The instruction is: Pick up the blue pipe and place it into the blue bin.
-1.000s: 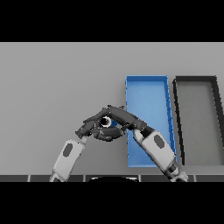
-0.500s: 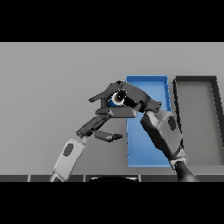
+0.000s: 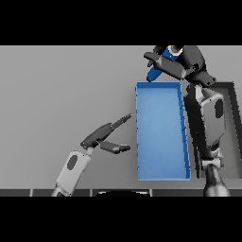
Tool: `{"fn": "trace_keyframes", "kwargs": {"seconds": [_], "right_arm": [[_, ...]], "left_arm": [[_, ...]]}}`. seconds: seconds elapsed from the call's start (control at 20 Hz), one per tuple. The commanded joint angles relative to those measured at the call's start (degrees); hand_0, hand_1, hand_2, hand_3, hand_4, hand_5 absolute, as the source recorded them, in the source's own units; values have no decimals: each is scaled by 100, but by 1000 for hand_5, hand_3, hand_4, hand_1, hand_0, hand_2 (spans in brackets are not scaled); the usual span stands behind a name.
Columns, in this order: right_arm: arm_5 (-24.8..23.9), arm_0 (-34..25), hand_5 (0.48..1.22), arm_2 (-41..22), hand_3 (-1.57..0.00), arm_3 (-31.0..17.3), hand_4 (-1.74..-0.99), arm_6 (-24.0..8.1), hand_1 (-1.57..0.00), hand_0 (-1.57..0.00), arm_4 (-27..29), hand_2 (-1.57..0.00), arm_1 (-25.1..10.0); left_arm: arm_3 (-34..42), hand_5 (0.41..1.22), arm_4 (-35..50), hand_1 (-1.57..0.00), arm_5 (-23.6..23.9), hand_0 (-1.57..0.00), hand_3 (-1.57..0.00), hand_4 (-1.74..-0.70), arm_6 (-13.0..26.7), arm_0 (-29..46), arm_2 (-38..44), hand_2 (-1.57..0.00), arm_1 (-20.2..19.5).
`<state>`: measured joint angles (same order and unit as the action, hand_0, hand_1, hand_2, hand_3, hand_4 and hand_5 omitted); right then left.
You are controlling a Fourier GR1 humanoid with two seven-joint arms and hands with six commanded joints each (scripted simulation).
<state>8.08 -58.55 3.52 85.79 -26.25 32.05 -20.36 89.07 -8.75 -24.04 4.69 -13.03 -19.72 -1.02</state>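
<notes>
- Gripping the blue pipe [image 3: 158, 67], the right robot hand [image 3: 176, 62] is raised near the top of the head view, its dark fingers [image 3: 152, 57] curled over the pipe's upper part.
- Only the lower part of the blue pipe shows below the fingers; it slants down to the left, and its low end appears just beyond the far left corner of the blue bin [image 3: 141, 142].
- From this view I cannot tell how high the pipe hangs above the bin or the tabletop [image 3: 56, 94].
- The right arm [image 3: 208, 123] runs up from the lower edge along the right wall of the blue bin, covering part of the dark bin [image 3: 234, 99] that stands just beside it.
- The blue bin lies lengthwise on the grey tabletop, with nothing visible inside it.
- The left robot hand [image 3: 101, 138] is released: its fingers are stretched out straight, pointing up and right toward the blue bin's left wall, the thumb spread apart below them.
- That hand holds nothing and sits near the bin's left side without touching it.
</notes>
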Motion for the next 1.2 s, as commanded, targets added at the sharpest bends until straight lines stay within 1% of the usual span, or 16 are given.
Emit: {"fn": "trace_keyframes", "kwargs": {"seconds": [0.0, 0.05, 0.15, 0.25, 0.35, 0.45, 0.6, 0.7, 0.75, 0.8, 0.85, 0.9, 0.95, 1.0, 1.1, 1.15], "right_arm": [[30, 169, 1221, 43, -1571, -52, -1741, 31, -1571, -1571, -88, -1571, -125], [107, 267, 1221, 86, -1571, -209, -1741, 9, -1571, -1571, -134, -1571, -224], [-16, 575, 1221, 132, -1571, -278, -1741, -48, -1571, -1571, -170, -1571, -234], [-68, 1065, 1221, 215, -1571, -148, -1741, -121, -1571, -1571, -124, -1571, -337], [-90, 1617, 1221, 127, -1571, 5, -1741, -154, -1571, -1571, -212, -1571, -285], [-134, 2014, 1221, 71, -1571, 189, -1741, -306, -1571, -1571, -243, -1571, -324], [-516, 2787, 1221, -23, -1571, 678, -1741, -704, -1571, -1571, -294, -1571, -274], [-745, 3005, 1221, -84, -1571, 677, -1741, -868, -1571, -1571, -476, -1571, -296], [-897, 3194, 1221, -223, -1571, 739, -1741, -868, -1571, -1571, -546, -1571, -299], [-1101, 3324, 1221, -404, -1571, 695, -1741, -868, -1571, -1571, -611, -1571, -429], [-1377, 3468, 1221, -634, -1508, 714, -1741, -868, -1571, -1571, -664, -1571, -482], [-1630, 3608, 1221, -838, -1521, 687, -1741, -868, -1571, -1571, -515, -1571, -643], [-1793, 3640, 1221, -1010, -1255, 669, -1741, -867, -1571, -1571, -456, -1571, -785], [-1946, 3717, 1221, -1259, -1127, 614, -1741, -867, -1571, -1571, -452, -1571, -962], [-2363, 3743, 1221, -1813, -908, 442, -1741, -867, -1571, -1571, -323, -1571, -1269], [-2632, 3672, 1221, -2134, -847, 289, -1741, -867, -1548, -1571, -149, -1571, -1448]], "left_arm": [[39, 411, -15, 1, -2, 1, 1, -882, -62, 60, -16, 1, -31], [46, 412, -47, 1, 17, 1, 1, -877, -11, 4, -33, 1, -12], [64, 415, -64, 1, -1, 1, 1, -871, -33, 50, -35, 1, -72], [40, 419, -46, 1, -9, 1, 1, -867, -46, 53, -21, 1, -73], [32, 420, -42, 1, 9, 1, 1, -866, 24, -42, -39, 1, -3], [101, 422, 17, 1, -26, 1, 1, -875, 70, 41, -66, 1, 14], [158, 425, 10, 1, -22, 1, 1, -879, -2, 222, -67, 1, -62], [210, 428, 23, 1, -6, 1, 1, -880, 70, 218, -78, 1, -34], [185, 427, 0, 1, 8, 1, 1, -882, 91, 187, -92, 1, -13], [205, 425, 44, 1, -35, 1, 1, -884, 59, 188, -80, 1, -37], [244, 423, 64, 1, -55, 1, 1, -887, 65, 207, -88, 1, -50], [206, 422, 26, 1, -20, 1, 1, -888, 70, 206, -91, 1, -37], [221, 420, -17, 1, -18, 1, 1, -887, 0, 259, -114, 1, -74], [180, 420, -20, 1, -3, 1, 1, -886, 75, 203, -106, 1, -39], [114, 421, -45, 1, 14, 1, 1, -883, 23, 147, -92, 1, -30], [144, 421, -29, 1, 16, 1, 1, -883, 91, 157, -104, 1, -5]]}}
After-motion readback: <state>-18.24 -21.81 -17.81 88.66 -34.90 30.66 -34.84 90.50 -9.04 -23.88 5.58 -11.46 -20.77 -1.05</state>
